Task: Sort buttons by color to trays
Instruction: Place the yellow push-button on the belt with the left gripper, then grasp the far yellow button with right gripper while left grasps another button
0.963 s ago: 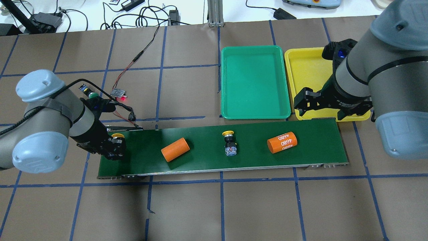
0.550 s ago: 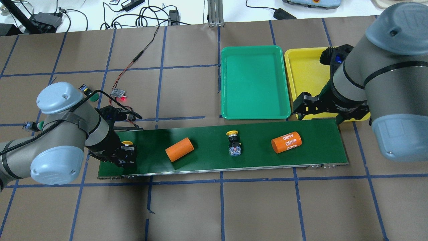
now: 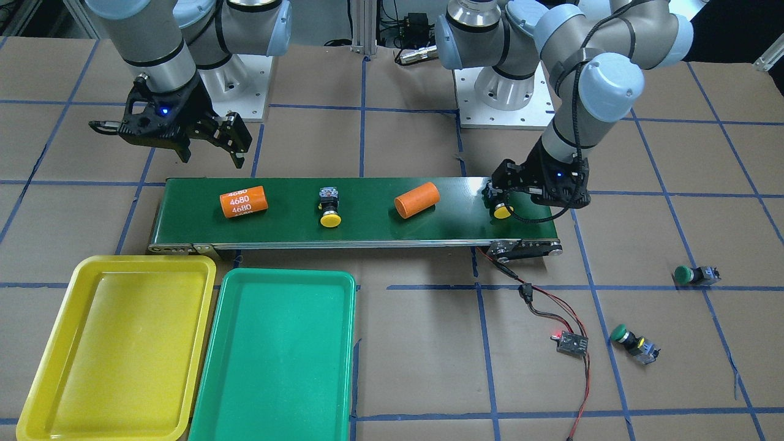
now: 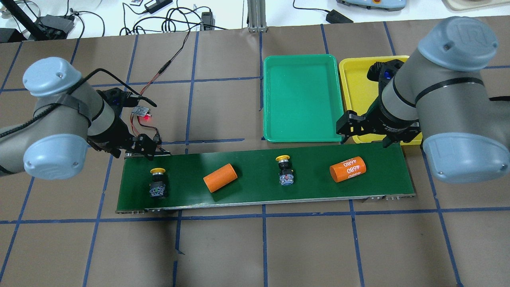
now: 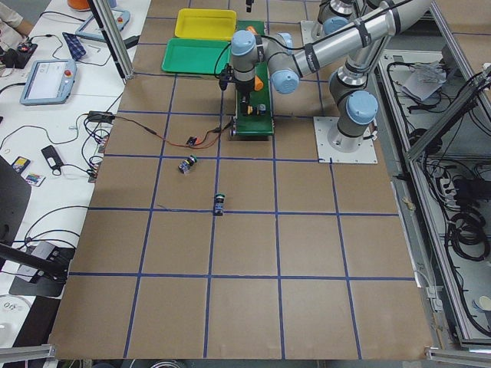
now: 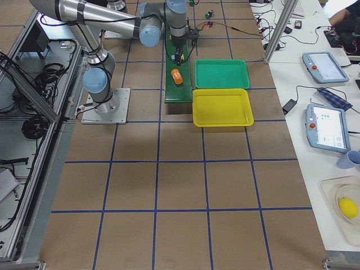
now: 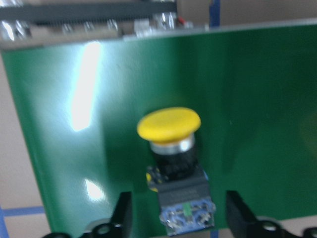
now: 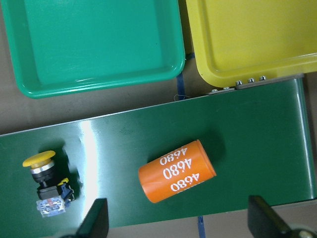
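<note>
Your yellow tray (image 3: 116, 349) and green tray (image 3: 275, 367) hold nothing yet: yellow buttons (image 3: 330, 209) (image 3: 502, 210) sit on the conveyor belt (image 3: 367, 229), green buttons (image 3: 691, 274) (image 3: 631, 340) lie on the worktop (image 3: 429, 343), left pincer (image 7: 178, 218) and right pincer (image 8: 181, 220) gape empty.

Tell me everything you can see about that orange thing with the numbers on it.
The orange cylinder is a short, smooth tube shape that looks like plastic, with "4680" printed in white several times along its curved side. It lies on its side, angled across the dark-green conveyor belt, near the end by the trays. Only the belt touches it. The right gripper hangs open above, apart from it.
</note>
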